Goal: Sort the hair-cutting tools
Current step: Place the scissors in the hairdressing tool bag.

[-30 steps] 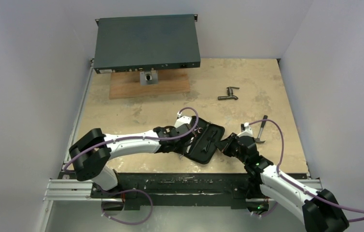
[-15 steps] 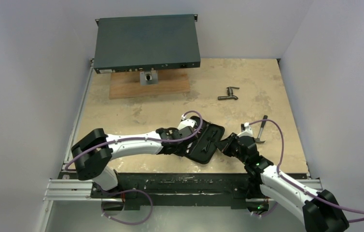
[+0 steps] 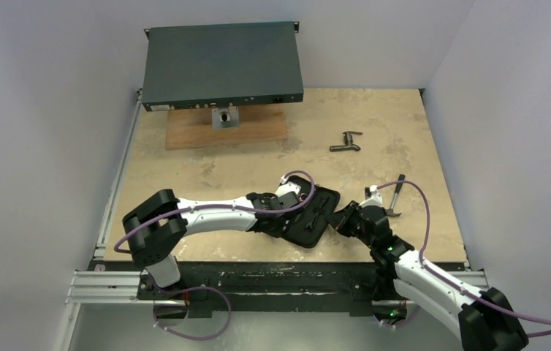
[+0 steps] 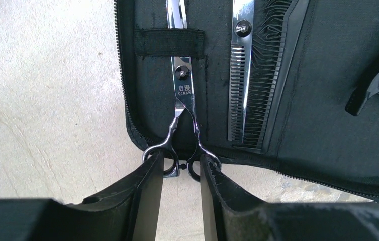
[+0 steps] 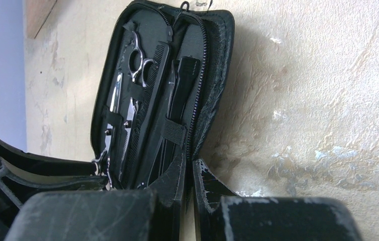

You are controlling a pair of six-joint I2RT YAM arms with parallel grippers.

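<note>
A black zip case lies open on the table between the arms. Silver scissors sit under an elastic strap in it, beside toothed thinning shears and a black comb. My left gripper is at the case's near rim, open by a narrow gap. Its fingertips lie over the scissors' two finger rings without clamping them from outside. My right gripper is shut on the zipper edge of the case. The right wrist view also shows the comb and a thin black clip-like piece.
A small hammer lies right of the case, close to the right arm. A dark T-shaped fitting sits farther back. At the rear stands a dark flat box on a wooden board.
My left arm has lowered its gripper a little, and its jaws have widened slightly. The right arm and the case have not moved.
</note>
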